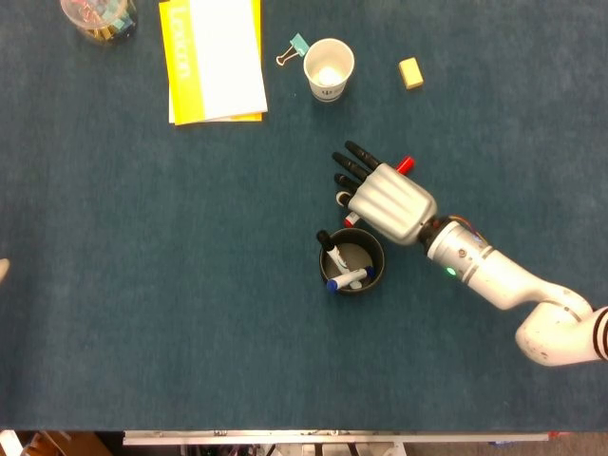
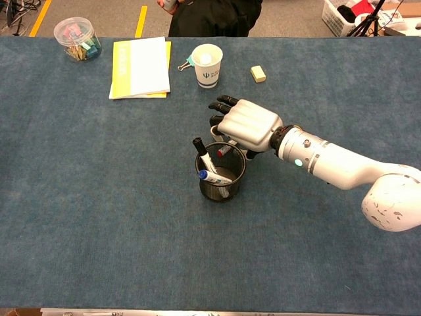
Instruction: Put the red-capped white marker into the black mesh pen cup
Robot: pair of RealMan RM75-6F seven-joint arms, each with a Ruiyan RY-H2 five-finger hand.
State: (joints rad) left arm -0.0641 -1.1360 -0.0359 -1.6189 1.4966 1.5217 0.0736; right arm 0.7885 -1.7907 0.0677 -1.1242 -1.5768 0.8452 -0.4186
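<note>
The red-capped white marker (image 1: 351,219) lies on the table under my right hand (image 1: 388,199), with its near red end just behind the black mesh pen cup (image 2: 220,187). In the head view the cup (image 1: 380,262) sits just near-left of the hand. A black-capped marker (image 2: 199,146) and a blue-capped marker (image 2: 205,175) stand inside it. The hand (image 2: 247,125) covers most of the marker's body, and a red tip (image 1: 406,163) shows past the hand's far side. Only a pale sliver at the head view's left edge (image 1: 2,269) may be my left hand.
At the back of the blue table lie a yellow and white notebook (image 1: 214,59), a white paper cup (image 1: 329,68), a binder clip (image 1: 296,47), a yellow eraser (image 1: 410,72) and a clear jar of clips (image 1: 98,17).
</note>
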